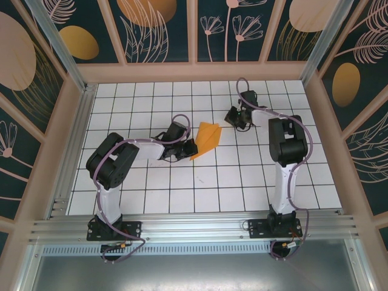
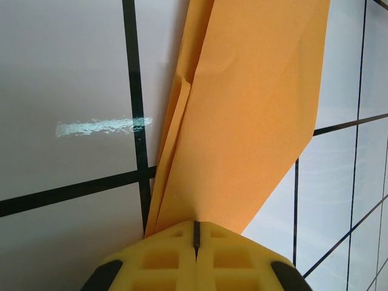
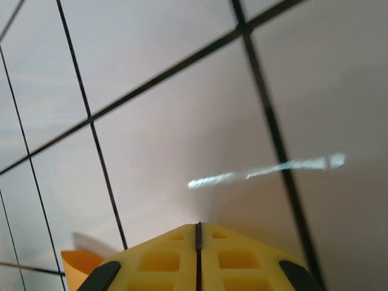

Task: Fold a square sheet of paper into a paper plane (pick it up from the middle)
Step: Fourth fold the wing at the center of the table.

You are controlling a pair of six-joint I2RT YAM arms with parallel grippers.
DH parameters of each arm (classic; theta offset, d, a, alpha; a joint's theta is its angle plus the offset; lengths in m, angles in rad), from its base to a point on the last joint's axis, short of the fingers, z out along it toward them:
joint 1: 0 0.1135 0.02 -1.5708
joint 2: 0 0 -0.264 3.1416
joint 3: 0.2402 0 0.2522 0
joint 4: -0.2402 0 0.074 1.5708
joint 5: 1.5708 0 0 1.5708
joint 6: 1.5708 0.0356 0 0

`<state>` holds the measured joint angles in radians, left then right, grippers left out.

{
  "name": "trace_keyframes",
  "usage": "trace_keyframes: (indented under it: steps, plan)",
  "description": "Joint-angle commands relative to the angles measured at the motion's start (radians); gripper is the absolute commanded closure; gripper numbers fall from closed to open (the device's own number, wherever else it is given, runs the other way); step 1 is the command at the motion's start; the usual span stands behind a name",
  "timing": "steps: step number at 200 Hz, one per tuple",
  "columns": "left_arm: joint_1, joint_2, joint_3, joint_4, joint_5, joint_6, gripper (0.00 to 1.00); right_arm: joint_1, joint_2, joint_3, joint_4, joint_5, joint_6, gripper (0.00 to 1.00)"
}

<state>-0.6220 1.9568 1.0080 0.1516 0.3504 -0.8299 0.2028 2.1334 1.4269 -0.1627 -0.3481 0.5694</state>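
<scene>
The orange paper is folded into a pointed paper plane [image 1: 206, 138] with layered flaps, lying near the middle of the tiled table. My left gripper [image 1: 190, 148] is shut on the plane's near end; in the left wrist view the folded paper plane [image 2: 248, 115] rises straight out of the closed yellow fingers [image 2: 170, 257]. My right gripper [image 1: 232, 116] hovers just right of the plane, shut with nothing in it. A corner of the plane [image 3: 82, 262] peeks in at the lower left of the right wrist view, beside the closed yellow fingers [image 3: 160, 260].
The white grid-tiled table [image 1: 242, 182] is enclosed by wooden-framed patterned walls [image 1: 163, 30]. An aluminium rail [image 1: 194, 224] runs along the near edge where both arm bases sit.
</scene>
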Motion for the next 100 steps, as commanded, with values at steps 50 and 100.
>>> trace_keyframes:
  steps: [50,100]
  plan:
    - [0.007,-0.006,0.019,-0.200,0.004,0.008,1.00,0.192,-0.254,-0.236,0.015,-0.012,-0.013,0.86]
    - [0.028,-0.180,0.013,-0.141,-0.033,-0.057,0.74,0.211,-0.404,-0.390,0.117,-0.008,0.037,0.71]
